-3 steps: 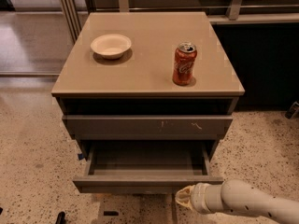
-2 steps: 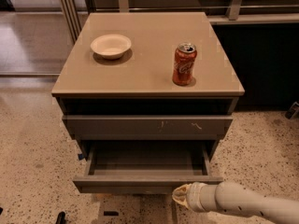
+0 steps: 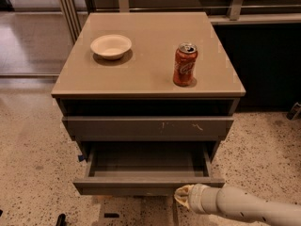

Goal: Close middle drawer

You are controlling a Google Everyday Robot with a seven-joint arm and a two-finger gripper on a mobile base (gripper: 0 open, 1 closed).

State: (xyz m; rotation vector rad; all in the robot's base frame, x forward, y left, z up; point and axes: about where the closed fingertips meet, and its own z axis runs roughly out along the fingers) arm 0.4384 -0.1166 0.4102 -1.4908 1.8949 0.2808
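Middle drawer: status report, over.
End effector low, at the drawer front's right end. Middle drawer pulled out, open. Nothing visible blocking its travel.

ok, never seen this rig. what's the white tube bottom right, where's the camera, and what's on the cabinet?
The white tube is the robot's single arm, on a mobile base out of frame. Its pale tip is the gripper, a two-finger clamp, here at the front panel of the middle drawer, near its right end. No object shows in it.

There is one camera view. Its mount is not on record, but it looks down at the cabinet from the front.

On top stand a white bowl and a red soda can, upright and apart. The middle drawer is pulled open, and the scratched drawer front above it is shut.
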